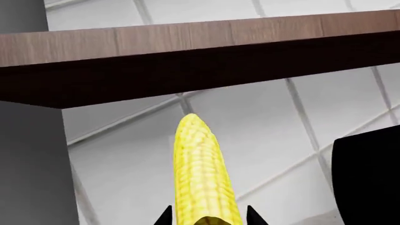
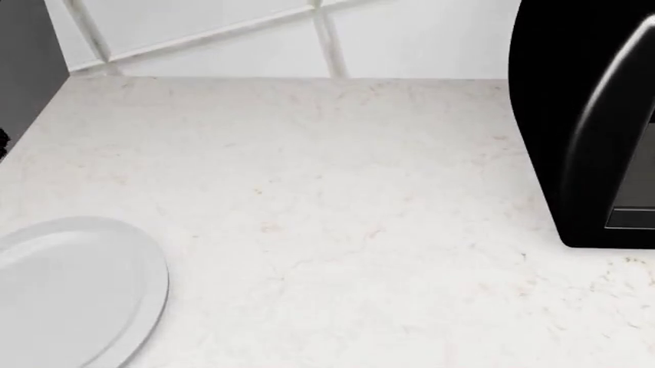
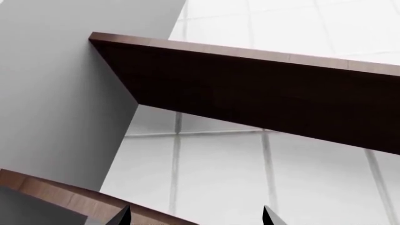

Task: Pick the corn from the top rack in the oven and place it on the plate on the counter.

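Left tool [image 1: 206,216] grasping corn [image 1: 203,173], base cut off; right tool [image 3: 195,216] released; plate [image 2: 72,291] half cropped on worktop [image 2: 338,207].

Bright, even simulator light; sharp renders with soft shadows and little glare.

All 3 views are crisp, with no blur or edge distortion. In the head view the counter [image 2: 338,215] is evenly lit and almost shadowless; the black appliance [image 2: 588,123] carries a pale curved highlight along its front edge. In the left wrist view the corn [image 1: 203,173] glows saturated yellow, while the underside of the wooden shelf [image 1: 187,70] falls nearly black. In the right wrist view another shelf [image 3: 262,93] is equally dark underneath against white tiles [image 3: 218,173].
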Tool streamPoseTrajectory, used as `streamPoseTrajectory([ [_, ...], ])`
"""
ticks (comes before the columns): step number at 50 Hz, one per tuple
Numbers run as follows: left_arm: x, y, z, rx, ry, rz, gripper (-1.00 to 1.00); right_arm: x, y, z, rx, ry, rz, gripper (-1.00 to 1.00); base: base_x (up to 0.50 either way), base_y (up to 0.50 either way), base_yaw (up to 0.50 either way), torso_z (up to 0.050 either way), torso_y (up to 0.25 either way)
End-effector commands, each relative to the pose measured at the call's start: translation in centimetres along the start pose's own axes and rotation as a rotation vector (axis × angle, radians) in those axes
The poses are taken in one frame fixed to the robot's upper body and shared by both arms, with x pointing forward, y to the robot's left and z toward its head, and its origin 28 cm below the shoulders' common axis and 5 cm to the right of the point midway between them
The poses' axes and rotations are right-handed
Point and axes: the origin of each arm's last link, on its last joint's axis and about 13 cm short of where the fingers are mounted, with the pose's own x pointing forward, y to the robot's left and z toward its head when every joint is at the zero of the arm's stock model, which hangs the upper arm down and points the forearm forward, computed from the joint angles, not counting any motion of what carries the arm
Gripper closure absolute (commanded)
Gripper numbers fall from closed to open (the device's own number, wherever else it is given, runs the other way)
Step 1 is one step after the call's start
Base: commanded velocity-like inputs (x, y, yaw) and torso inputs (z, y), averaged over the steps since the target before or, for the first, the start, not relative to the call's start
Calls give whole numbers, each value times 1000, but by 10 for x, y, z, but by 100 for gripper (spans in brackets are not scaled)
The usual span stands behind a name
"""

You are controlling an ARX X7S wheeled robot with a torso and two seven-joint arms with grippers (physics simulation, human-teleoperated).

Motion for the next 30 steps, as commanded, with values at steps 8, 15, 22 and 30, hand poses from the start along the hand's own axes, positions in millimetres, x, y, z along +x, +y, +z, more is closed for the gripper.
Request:
streamPoseTrajectory([
  [8, 40, 27, -42, 137, 110, 90, 100, 6, -2, -7, 15, 31, 2, -100, 0, 0, 0, 2, 0],
  [15, 49, 32, -56, 204, 115, 136, 100, 12, -3, -13, 11, 45, 2, -100, 0, 0, 0, 0, 0],
  [22, 57, 37, -66, 263, 146, 152, 100, 16, -3, -18, 13, 59, 1, -100, 0, 0, 0, 0, 1],
  [30, 62, 41, -77, 286, 201, 170, 100, 21, -3, -20, 9, 61, 3, -100, 0, 0, 0, 0, 0],
])
